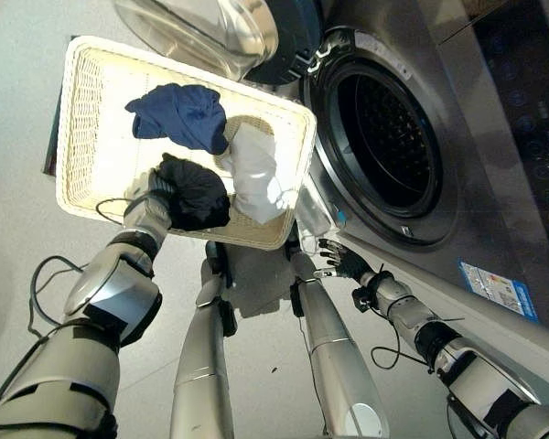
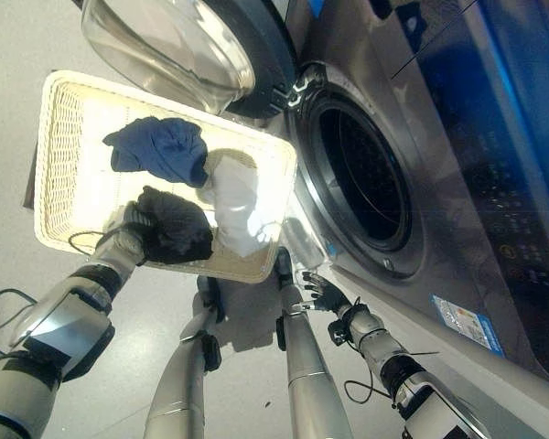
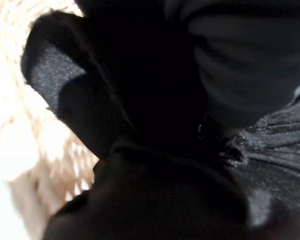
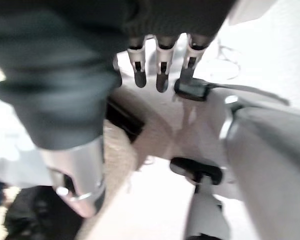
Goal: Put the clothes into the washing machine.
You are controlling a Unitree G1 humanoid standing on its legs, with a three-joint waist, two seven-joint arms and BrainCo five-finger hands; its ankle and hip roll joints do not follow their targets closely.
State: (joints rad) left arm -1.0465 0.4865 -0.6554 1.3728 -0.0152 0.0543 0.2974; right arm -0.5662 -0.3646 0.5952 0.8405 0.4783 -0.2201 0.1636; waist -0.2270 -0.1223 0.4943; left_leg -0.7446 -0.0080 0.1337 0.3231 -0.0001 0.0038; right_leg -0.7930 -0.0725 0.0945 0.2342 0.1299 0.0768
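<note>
Pale floor (image 1: 18, 110) lay under the wicker basket (image 1: 87, 110) beside the open washing machine (image 1: 389, 146), where the left robot hand (image 1: 151, 203) met the black garment (image 1: 197, 192), presumably to lift it, fingers hidden, while the right robot hand (image 1: 340, 261) was moving.

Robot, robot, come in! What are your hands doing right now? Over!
Left hand on black garment in basket. Right hand open, moving near washer door opening. Path clear.

arms: we see silver-grey shells with dark bands at the joints
left hand (image 1: 154, 203): silver, under a dark ribbed cover
right hand (image 1: 341, 261): dark cover, silver fingers (image 4: 162, 67) with dark tips
wrists: dark ribbed sleeves
</note>
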